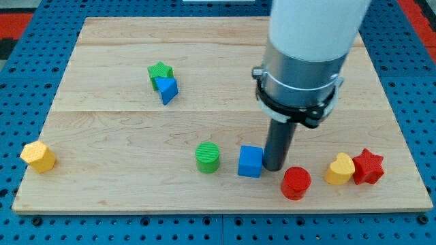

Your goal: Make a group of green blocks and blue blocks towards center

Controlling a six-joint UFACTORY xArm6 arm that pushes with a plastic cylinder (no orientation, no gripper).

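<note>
A green star block (pixel 159 71) and a blue triangle block (pixel 167 89) touch each other at the view's upper left of the wooden board (pixel 102 136). A green cylinder (pixel 208 157) and a blue cube (pixel 251 161) sit a little apart, below the board's middle. My tip (pixel 274 167) rests just to the right of the blue cube, touching or nearly touching its right side.
A red cylinder (pixel 296 182) lies just right of and below my tip. A yellow heart block (pixel 340 169) and a red star (pixel 368 166) touch at the view's lower right. A yellow hexagon-like block (pixel 38 156) sits at the left edge.
</note>
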